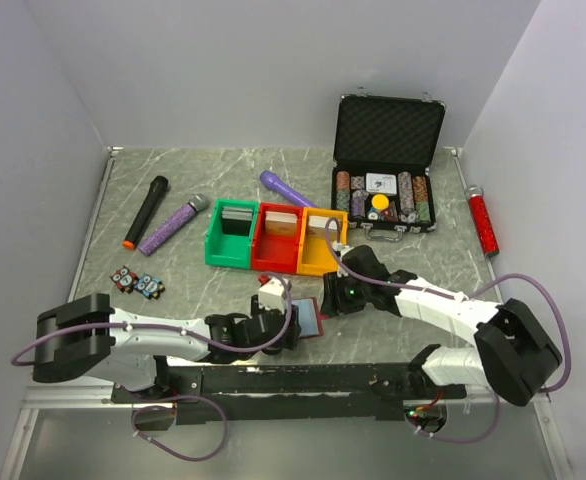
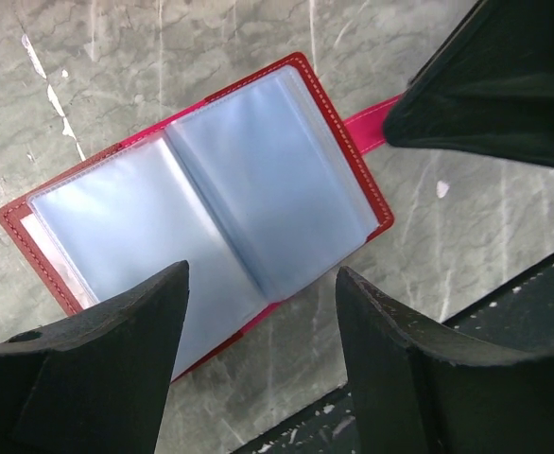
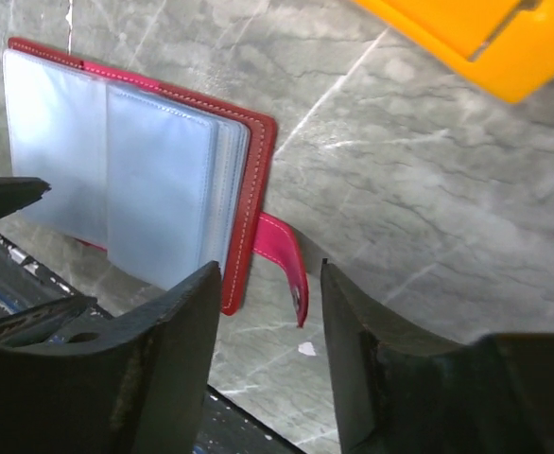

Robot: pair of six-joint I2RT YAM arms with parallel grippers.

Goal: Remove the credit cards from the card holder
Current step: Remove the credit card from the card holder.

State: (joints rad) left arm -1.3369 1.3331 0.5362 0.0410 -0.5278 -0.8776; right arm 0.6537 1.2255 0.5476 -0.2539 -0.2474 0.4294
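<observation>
The card holder (image 1: 309,319) lies open and flat on the marble table, a dark-red wallet with pale grey-blue sleeves (image 2: 211,203) facing up. No credit cards show in the sleeves. My left gripper (image 2: 263,288) is open just above the holder's near edge and touches nothing. In the right wrist view the holder (image 3: 126,180) sits at the left, and its red snap tab (image 3: 285,253) curls up off the table. My right gripper (image 3: 269,274) is open with the tab between its fingers (image 3: 178,331), not pinched.
Green (image 1: 231,235), red (image 1: 278,238) and yellow (image 1: 320,245) bins stand just behind the holder; the yellow bin (image 3: 466,38) is close to my right gripper. Farther back are an open poker chip case (image 1: 386,165), three microphones and a red cylinder (image 1: 483,222). The black base rail (image 1: 293,378) runs along the near edge.
</observation>
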